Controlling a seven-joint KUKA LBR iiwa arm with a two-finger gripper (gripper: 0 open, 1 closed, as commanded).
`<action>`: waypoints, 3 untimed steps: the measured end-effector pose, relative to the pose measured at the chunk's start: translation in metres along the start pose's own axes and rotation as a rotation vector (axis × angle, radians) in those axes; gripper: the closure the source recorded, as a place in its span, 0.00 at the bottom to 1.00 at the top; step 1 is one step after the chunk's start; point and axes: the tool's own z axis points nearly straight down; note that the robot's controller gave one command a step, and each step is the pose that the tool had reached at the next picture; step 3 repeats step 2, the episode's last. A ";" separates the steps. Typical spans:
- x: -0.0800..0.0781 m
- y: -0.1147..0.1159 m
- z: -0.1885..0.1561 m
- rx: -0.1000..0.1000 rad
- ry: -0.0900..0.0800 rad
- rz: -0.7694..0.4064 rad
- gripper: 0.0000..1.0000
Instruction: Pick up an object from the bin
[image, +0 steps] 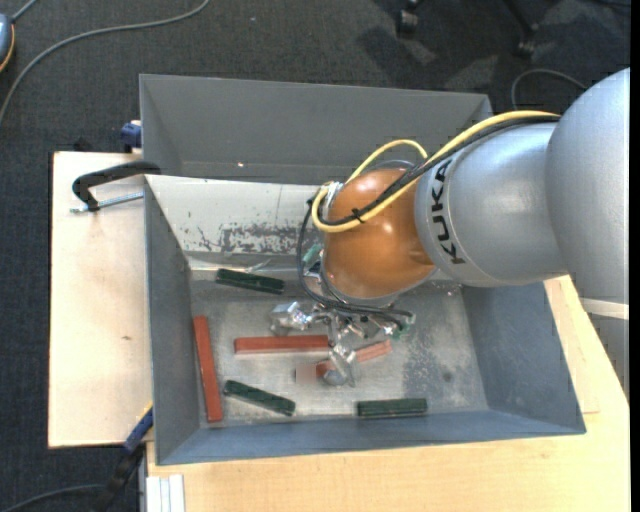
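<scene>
- Camera view: the gripper (340, 362) is low over the middle of the bin (165, 330) floor, above a short red block (372, 351) just beside a longer red bar (275, 344).
- Whether it is open, or grips anything, cannot be told.

Robotics laboratory or test cell. A large silver industrial arm (530, 200), lettered KUKA and carrying a yellow cable (480, 128), reaches into a grey metal bin (300, 100) that holds a few loose red and dark green bars (207, 368). The floor (250, 40) is dark carpet, crossed by a loose cord (50, 45). The wheeled foot of an office chair (408, 15) stands at the upper edge.
</scene>
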 end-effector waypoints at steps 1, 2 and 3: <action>-0.006 -0.001 -0.006 0.005 -0.013 -0.002 1.00; -0.005 -0.019 -0.139 0.013 -0.020 -0.082 1.00; -0.005 -0.019 -0.139 0.013 -0.020 -0.082 1.00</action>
